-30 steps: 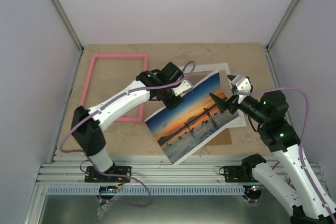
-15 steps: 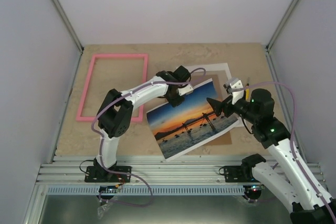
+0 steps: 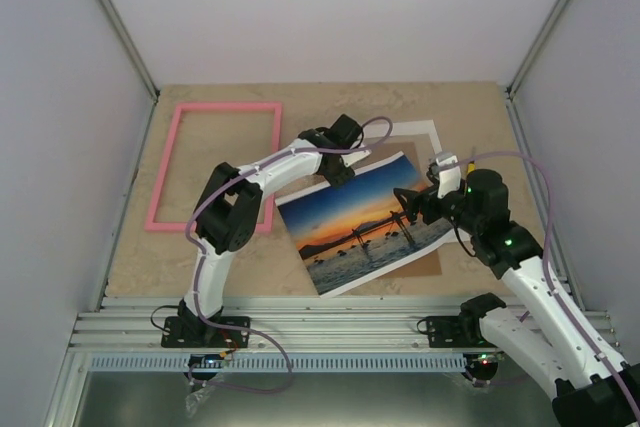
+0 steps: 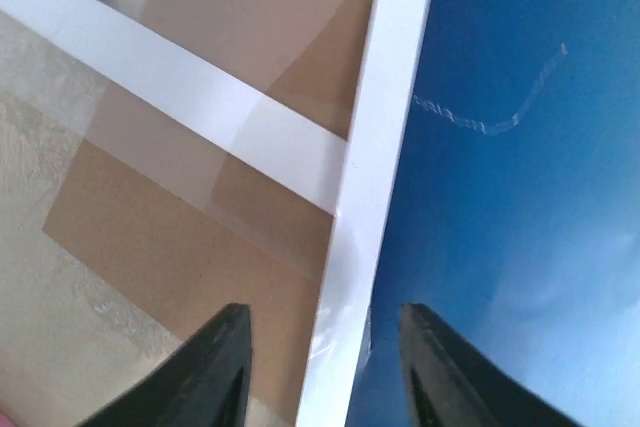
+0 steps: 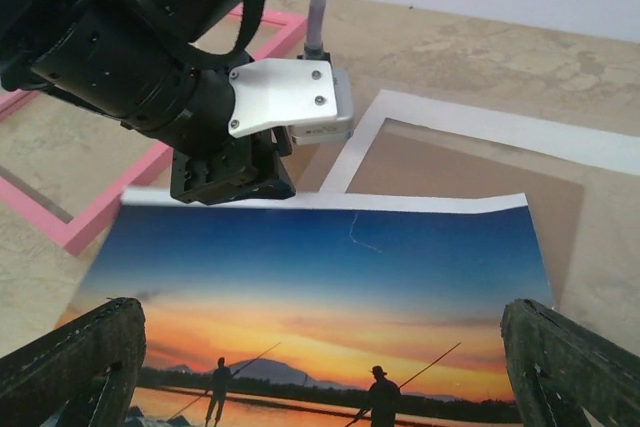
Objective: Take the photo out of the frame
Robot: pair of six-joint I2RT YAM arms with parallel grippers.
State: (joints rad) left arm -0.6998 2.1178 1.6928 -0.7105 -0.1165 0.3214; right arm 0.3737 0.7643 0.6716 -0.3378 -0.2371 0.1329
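Observation:
The photo (image 3: 365, 225), an orange sunset with dark figures, lies skewed on the table's middle, over the brown backing board (image 3: 432, 265). The pink frame (image 3: 165, 169) lies empty at the left. My left gripper (image 3: 340, 171) is open at the photo's far edge. In the left wrist view its fingers (image 4: 225, 367) straddle the photo's white margin (image 4: 380, 147). My right gripper (image 3: 408, 205) is open wide over the photo's right end. In the right wrist view the photo (image 5: 330, 287) spreads between its fingertips (image 5: 80, 367).
The white mat border (image 3: 425, 132) lies on the board behind the photo, and shows in the right wrist view (image 5: 480, 127) and the left wrist view (image 4: 200, 107). Grey walls stand left, right and behind. The left arm crosses the frame's right rail.
The photo has come down from a raised tilt and now lies flatter, turned slightly. The left arm has folded and reached farther back. The right gripper has moved left and lower over the photo.

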